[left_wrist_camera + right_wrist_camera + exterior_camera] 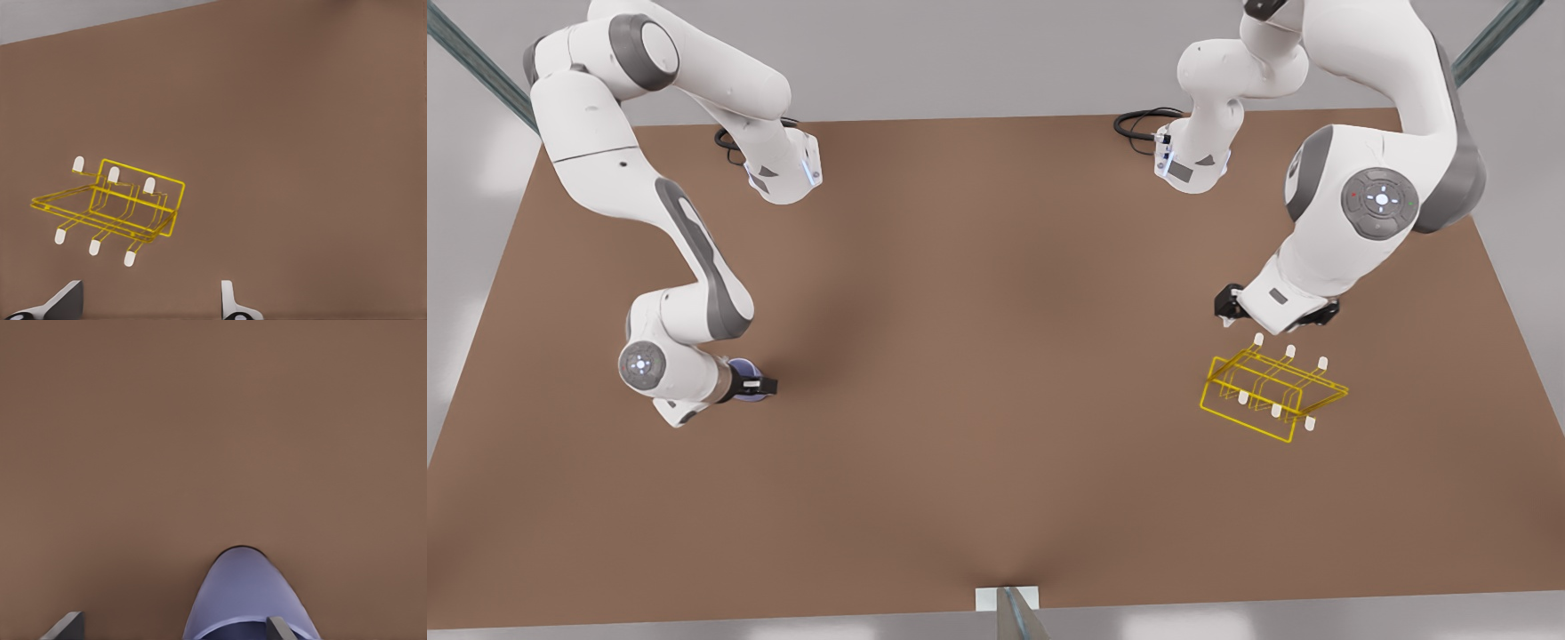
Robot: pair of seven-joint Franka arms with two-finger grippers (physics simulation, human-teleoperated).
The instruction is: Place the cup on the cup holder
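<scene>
My right gripper (758, 386) seemingly straddles the cup (745, 380); my left gripper (150, 301) hovers spread, empty, near the cup holder (1272, 392), bare table (996, 356) between

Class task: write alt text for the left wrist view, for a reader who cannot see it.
A yellow wire cup holder with six white-tipped pegs sits on a brown table. The left gripper hangs open beside it, holding nothing.

White arms (grey joints, black cables)
</scene>
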